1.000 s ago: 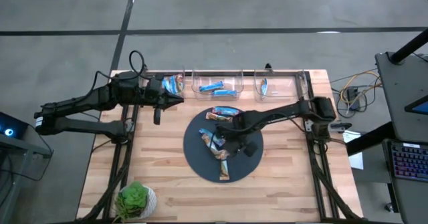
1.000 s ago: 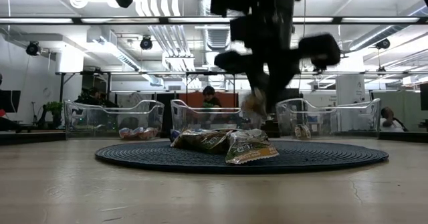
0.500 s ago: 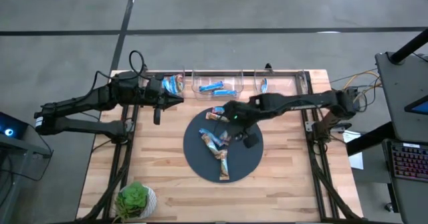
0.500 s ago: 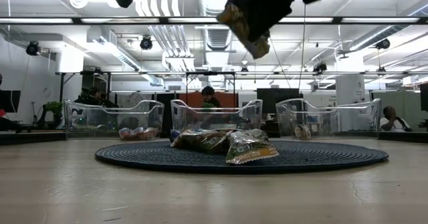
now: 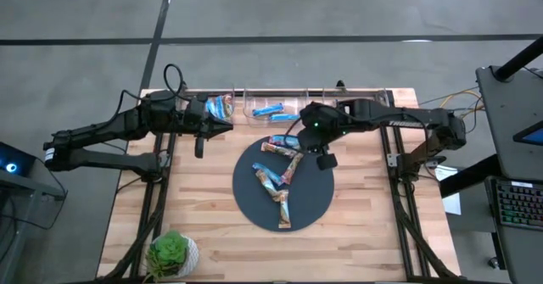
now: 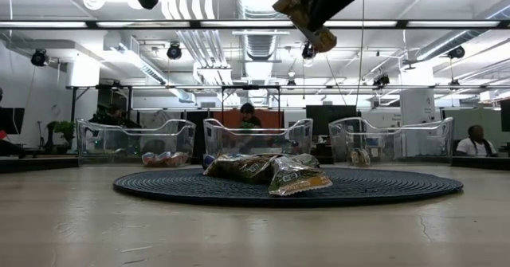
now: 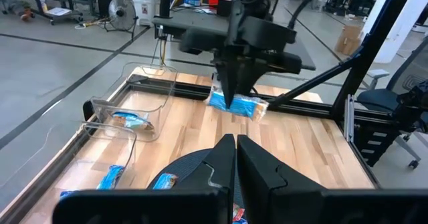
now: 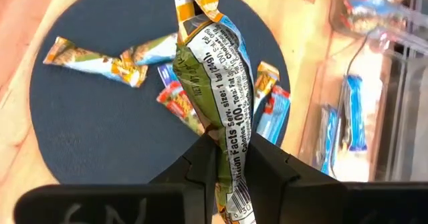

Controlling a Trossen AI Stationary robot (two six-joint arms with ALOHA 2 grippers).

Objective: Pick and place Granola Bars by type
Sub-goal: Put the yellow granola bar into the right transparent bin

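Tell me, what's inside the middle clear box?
The middle clear bin holds two blue bars. The right gripper, holding a green-and-orange bar, covers its right edge.

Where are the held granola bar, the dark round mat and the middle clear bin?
held granola bar (image 8: 217,70), right wrist view, middle of its wrapper.
dark round mat (image 5: 316,201), high view, bare part near its right edge.
middle clear bin (image 6: 255,124), low view, front rim.

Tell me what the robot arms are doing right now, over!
Right gripper shut on a brown-tan granola bar, high over the dark round mat. Left gripper shut, empty, waiting near the bins. Nothing blocking, over.
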